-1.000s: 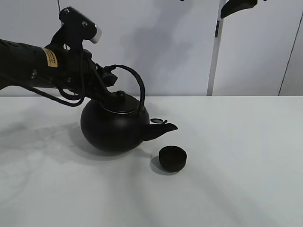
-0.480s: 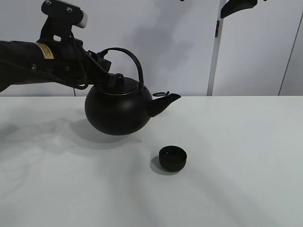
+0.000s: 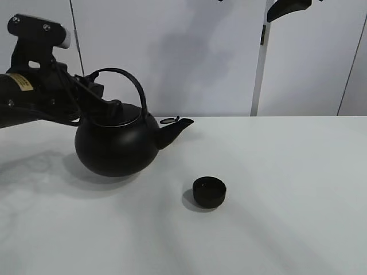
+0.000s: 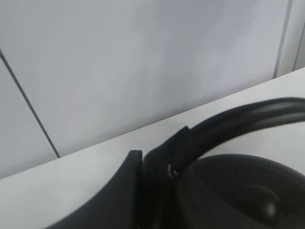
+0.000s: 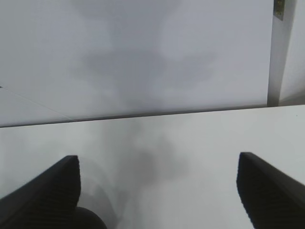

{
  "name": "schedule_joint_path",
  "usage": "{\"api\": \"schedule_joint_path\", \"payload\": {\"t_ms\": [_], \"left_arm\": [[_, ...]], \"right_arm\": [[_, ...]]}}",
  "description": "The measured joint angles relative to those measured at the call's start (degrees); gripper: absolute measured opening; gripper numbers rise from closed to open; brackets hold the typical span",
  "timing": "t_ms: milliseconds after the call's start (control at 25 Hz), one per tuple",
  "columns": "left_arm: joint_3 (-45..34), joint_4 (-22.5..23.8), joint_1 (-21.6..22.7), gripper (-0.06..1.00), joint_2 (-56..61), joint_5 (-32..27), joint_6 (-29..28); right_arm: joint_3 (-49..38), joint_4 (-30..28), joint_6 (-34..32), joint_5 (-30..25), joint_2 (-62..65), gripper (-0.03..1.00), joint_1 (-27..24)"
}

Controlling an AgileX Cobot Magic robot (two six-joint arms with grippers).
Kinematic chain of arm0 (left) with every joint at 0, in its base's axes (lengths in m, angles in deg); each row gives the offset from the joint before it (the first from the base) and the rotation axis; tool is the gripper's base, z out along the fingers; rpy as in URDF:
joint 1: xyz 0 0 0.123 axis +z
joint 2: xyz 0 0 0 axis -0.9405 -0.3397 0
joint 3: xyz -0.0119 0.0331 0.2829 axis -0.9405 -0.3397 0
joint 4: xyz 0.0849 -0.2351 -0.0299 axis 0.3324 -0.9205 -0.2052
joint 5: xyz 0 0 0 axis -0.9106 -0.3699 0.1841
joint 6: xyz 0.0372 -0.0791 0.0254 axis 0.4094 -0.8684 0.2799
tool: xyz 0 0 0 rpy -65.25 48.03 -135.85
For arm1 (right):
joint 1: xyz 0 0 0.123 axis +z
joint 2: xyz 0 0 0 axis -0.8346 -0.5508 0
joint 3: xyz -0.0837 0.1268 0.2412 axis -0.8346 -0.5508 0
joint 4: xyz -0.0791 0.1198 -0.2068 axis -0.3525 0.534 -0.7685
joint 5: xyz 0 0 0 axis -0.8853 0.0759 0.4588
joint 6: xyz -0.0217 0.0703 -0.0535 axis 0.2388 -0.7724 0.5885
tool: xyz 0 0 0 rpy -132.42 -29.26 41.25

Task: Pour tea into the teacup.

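The big black kettle [image 3: 117, 148] stands upright at the left, low over or on the white table [image 3: 287, 189], with its spout pointing right. My left gripper [image 3: 94, 96] is shut on its arched handle [image 3: 129, 80]; the left wrist view shows the handle [image 4: 238, 119] in the gripper [image 4: 155, 167] above the kettle body [image 4: 238, 191]. The small black teacup [image 3: 209, 191] sits on the table, to the right of and nearer than the kettle, apart from the spout. No tea stream shows. My right gripper [image 5: 159, 191] is open and empty above bare table.
A white wall with panel seams stands behind the table. A white upright post [image 3: 259, 63] rises at the back right. A dark part of the right arm [image 3: 289, 8] hangs at the top edge.
The kettle was tilted with its spout over the teacup, then righted and lifted. It has moved left, away from the cup. The cup has not moved.
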State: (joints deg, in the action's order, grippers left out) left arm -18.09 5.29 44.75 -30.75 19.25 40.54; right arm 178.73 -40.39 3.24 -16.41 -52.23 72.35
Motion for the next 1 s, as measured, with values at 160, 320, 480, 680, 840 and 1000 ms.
{"api": "schedule_joint_path", "payload": {"t_ms": [160,320,480,680,840,1000], "left_arm": [[-3.4,-2.5,0.0,0.10,0.0,3.0,0.3],[-6.1,-4.1,0.0,0.10,0.1,6.5,0.3],[-8.9,-4.6,0.0,0.10,0.6,9.0,0.3],[-11.3,-4.8,0.0,0.10,0.6,10.3,0.3],[-12.5,-4.5,0.0,0.10,0.6,10.4,0.2],[-12.7,-3.8,0.0,0.10,0.6,10.4,0.2]], "right_arm": [[0.0,0.0,0.0,0.0,0.0,0.61,0.0],[0.0,0.0,0.0,0.0,0.0,0.61,0.0],[0.0,0.0,0.0,0.0,0.0,0.61,0.0],[0.0,0.0,0.0,0.0,0.0,0.61,0.0],[0.0,0.0,0.0,0.0,0.0,0.61,0.0],[0.0,0.0,0.0,0.0,0.0,0.61,0.0]]}}
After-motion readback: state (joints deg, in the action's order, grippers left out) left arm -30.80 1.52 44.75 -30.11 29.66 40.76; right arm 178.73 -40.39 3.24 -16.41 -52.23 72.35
